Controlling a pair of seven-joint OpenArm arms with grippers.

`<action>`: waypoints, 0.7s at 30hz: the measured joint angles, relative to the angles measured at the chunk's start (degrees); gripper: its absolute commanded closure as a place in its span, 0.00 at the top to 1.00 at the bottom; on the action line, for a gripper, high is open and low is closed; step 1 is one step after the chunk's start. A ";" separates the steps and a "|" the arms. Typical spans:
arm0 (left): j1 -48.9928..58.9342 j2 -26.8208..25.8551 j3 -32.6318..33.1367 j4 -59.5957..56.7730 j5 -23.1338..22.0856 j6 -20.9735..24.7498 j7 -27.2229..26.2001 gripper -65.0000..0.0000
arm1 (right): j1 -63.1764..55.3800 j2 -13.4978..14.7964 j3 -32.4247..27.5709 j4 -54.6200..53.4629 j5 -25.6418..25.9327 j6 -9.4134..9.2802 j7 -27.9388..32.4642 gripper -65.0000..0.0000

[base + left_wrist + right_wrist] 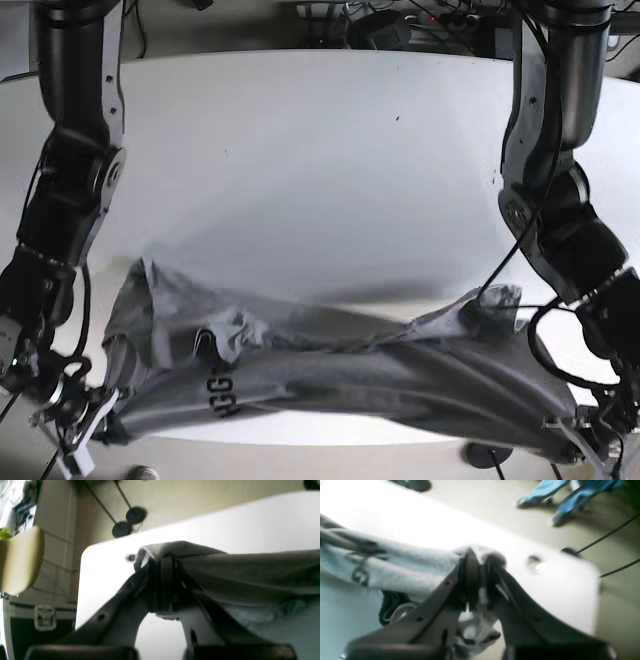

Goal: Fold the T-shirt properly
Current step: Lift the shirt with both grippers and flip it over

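A grey T-shirt (330, 375) with dark lettering hangs crumpled and stretched sideways over the front edge of the white table (320, 150). In the base view my left gripper (585, 435) holds its lower right end. My right gripper (80, 415) holds the lower left end. In the left wrist view the left gripper (163, 560) is shut on a bunched edge of the T-shirt (250, 572), lifted off the table (225, 527). The right wrist view shows the right gripper (477, 557) shut on a fold of the T-shirt (402, 565) near the table corner (570, 580).
On the floor beyond the table corner are two dark round stand feet (128, 522) and a black case (42, 620). Blue-trousered legs (560, 495) stand on the floor past the table's other side. Cables (400, 25) lie at the table's back edge.
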 measured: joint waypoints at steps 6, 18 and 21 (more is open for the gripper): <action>-8.11 -2.78 0.07 -14.80 -0.22 -0.02 -6.16 0.01 | 15.41 2.43 -2.86 -3.13 1.55 0.02 0.55 0.03; 25.07 -4.37 -4.02 6.27 -3.96 -0.17 -6.08 0.01 | -30.27 -2.10 9.33 18.10 9.46 0.33 -2.51 0.03; 34.71 -5.18 -7.28 10.67 -5.84 0.02 -6.40 0.01 | -41.22 -3.17 11.37 19.26 8.35 -0.50 -1.42 0.03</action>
